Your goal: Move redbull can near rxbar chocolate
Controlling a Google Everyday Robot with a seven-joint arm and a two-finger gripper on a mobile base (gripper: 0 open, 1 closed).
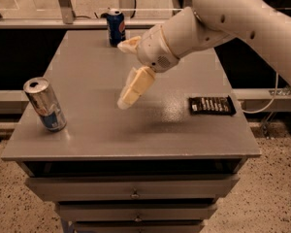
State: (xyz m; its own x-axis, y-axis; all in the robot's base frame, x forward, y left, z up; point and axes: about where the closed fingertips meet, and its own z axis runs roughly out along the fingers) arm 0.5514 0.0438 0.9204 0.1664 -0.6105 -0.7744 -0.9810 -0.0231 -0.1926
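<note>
The redbull can (45, 105), slim and silver with blue lower panels, stands upright near the front left corner of the grey table (136, 130). The rxbar chocolate (211, 105), a flat black wrapper with white lettering, lies near the table's right edge. My gripper (122, 74) hangs above the middle of the table, between the two. Its cream fingers (136, 86) are spread open and hold nothing. The gripper is well right of the can and not touching it.
A shorter dark blue can (116, 27) stands at the table's back edge, just behind the gripper. The table has drawers (134, 193) below its front edge. My white arm (233, 13) reaches in from the upper right, above the bar.
</note>
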